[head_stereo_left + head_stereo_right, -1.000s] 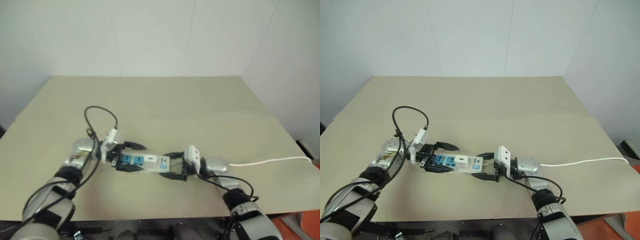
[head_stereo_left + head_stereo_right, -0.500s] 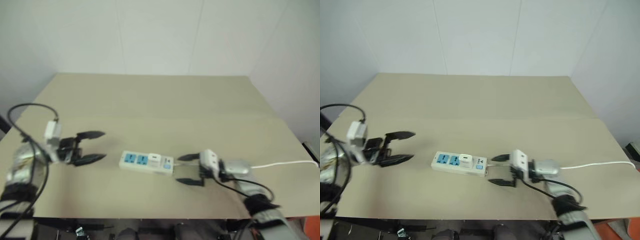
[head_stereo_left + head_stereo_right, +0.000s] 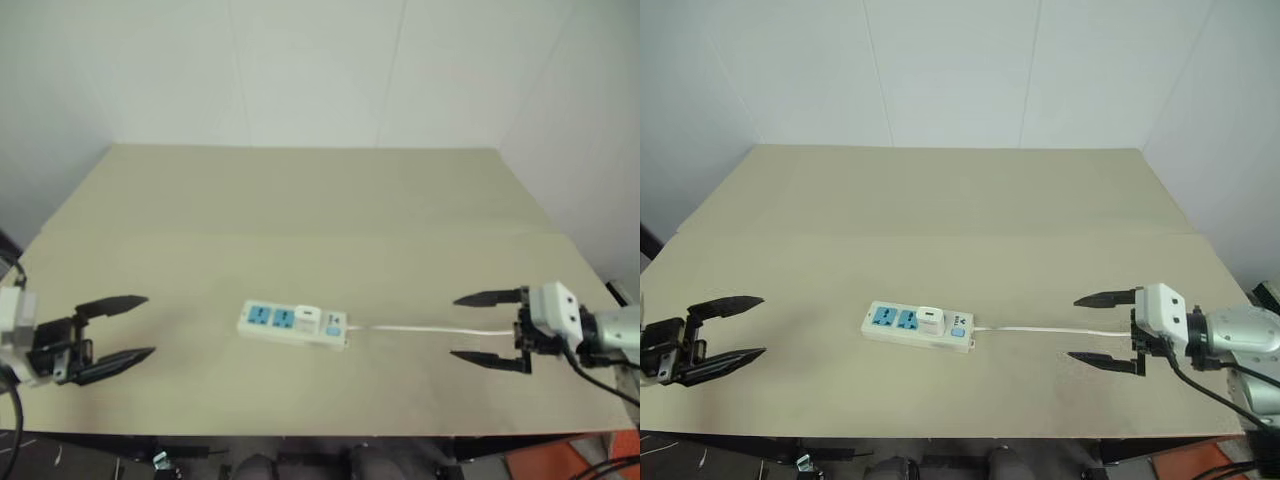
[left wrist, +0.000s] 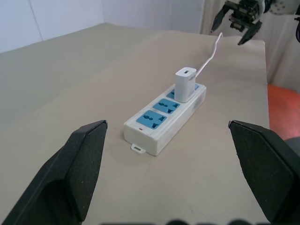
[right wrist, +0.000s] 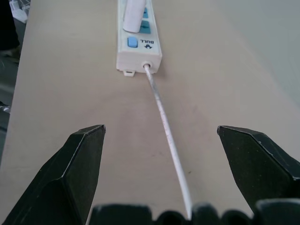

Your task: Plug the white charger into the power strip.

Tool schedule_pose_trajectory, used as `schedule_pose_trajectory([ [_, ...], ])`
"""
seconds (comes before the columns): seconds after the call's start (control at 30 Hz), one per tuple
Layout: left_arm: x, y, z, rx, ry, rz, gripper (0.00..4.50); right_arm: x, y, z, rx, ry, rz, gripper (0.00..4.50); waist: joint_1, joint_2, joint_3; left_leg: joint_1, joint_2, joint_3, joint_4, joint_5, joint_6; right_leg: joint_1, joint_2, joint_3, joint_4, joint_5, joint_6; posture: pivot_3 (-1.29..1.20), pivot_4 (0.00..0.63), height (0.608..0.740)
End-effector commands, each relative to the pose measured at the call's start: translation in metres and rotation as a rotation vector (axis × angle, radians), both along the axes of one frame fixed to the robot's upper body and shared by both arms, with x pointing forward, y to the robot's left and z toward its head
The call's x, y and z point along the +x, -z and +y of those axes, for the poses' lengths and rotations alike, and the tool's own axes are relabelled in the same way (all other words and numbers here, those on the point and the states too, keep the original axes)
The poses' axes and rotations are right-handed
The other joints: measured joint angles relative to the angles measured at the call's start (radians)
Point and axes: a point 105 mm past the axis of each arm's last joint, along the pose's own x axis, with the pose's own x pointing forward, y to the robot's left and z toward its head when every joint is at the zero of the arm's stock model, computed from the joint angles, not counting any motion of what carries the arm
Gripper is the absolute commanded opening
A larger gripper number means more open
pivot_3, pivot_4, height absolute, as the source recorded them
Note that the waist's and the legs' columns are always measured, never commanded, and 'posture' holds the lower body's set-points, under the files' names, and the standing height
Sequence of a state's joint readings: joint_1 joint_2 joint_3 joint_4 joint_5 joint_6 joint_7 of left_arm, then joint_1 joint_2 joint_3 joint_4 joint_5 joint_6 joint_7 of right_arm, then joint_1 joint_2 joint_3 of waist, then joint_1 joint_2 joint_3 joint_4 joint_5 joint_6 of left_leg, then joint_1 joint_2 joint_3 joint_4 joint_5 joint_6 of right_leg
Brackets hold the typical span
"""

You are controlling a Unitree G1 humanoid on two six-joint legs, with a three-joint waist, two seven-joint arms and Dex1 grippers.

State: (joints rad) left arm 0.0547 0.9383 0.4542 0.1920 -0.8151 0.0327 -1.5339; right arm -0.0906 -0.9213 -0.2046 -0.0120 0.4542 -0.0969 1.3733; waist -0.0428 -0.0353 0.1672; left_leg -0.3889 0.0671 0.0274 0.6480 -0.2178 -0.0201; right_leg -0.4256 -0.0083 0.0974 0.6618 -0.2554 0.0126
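The power strip [image 3: 890, 320] lies flat near the table's front middle, its blue socket faces up. The white charger [image 3: 930, 319] stands upright in the socket nearest the cord end. In the left wrist view the charger [image 4: 185, 84] sits squarely on the strip [image 4: 154, 122]. My left gripper [image 3: 763, 325] hovers open far to the left of the strip with nothing between its fingers. My right gripper [image 3: 1073, 328] hovers open well to the right, over the thin white cord [image 3: 1040, 331]. The right wrist view looks along the cord [image 5: 166, 126] to the strip [image 5: 138, 49].
The tan table [image 3: 940, 200] stretches back to a white wall. The cord runs from the strip's right end toward the table's right edge, passing under my right gripper. An orange object shows below the table's front right corner.
Both grippers have drawn away from the strip, the left one leftward and the right one rightward and up, both open. The charger stays in its socket and the strip lies still.
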Motion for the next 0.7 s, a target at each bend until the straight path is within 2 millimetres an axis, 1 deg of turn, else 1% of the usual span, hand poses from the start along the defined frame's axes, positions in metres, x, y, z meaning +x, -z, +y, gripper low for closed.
schedule_pose_trajectory([
  [0.03, 0.0, -0.007, -0.004, 0.014, 0.004, -0.034, 4.5, -0.002, -0.012, 0.001, 0.002, 0.009, -0.056, 4.46, 0.0, 0.0, 0.0, 0.0, 0.0, 0.0, 0.0, 0.0, 0.0, 0.0, 0.0, 0.0, 0.0, 0.0, 0.0, 0.0, 0.15, 0.74],
  [0.17, 0.007, -0.003, -0.01, 0.007, -0.009, 0.009, 4.5, -0.003, -0.014, 0.004, -0.003, 0.014, -0.078, 4.46, -0.003, 0.0, 0.002, 0.0, 0.0, 0.0, 0.0, 0.0, 0.0, 0.0, 0.0, 0.0, 0.0, 0.0, 0.0, 0.0, 0.15, 0.74],
  [0.27, 0.011, -0.005, -0.013, -0.015, 0.0, 0.006, 4.5, -0.003, -0.016, 0.002, -0.004, 0.021, -0.077, 4.46, -0.001, 0.0, 0.002, 0.0, 0.0, 0.0, 0.0, 0.0, 0.0, 0.0, 0.0, 0.0, 0.0, 0.0, 0.0, 0.0, 0.15, 0.74],
  [0.37, 0.014, -0.005, -0.014, -0.001, -0.004, -0.007, 4.5, -0.004, -0.017, -0.001, -0.01, 0.035, -0.076, 4.46, -0.001, 0.0, 0.002, 0.0, 0.0, 0.0, 0.0, 0.0, 0.0, 0.0, 0.0, 0.0, 0.0, 0.0, 0.0, 0.0, 0.15, 0.74],
  [0.53, 0.013, -0.006, -0.015, 0.003, 0.0, -0.005, 4.5, -0.002, -0.017, -0.002, -0.017, 0.046, -0.076, 4.46, -0.003, -0.001, 0.002, 0.0, 0.0, 0.0, 0.0, 0.0, 0.0, 0.0, 0.0, 0.0, 0.0, 0.0, 0.0, 0.0, 0.15, 0.74],
  [0.7, 0.014, -0.002, -0.013, 0.007, 0.003, 0.014, 4.5, 0.002, -0.016, -0.002, -0.02, 0.058, -0.058, 4.46, -0.002, -0.001, 0.002, 0.0, 0.0, 0.0, 0.0, 0.0, 0.0, 0.0, 0.0, 0.0, 0.0, 0.0, 0.0, 0.0, 0.15, 0.74],
])
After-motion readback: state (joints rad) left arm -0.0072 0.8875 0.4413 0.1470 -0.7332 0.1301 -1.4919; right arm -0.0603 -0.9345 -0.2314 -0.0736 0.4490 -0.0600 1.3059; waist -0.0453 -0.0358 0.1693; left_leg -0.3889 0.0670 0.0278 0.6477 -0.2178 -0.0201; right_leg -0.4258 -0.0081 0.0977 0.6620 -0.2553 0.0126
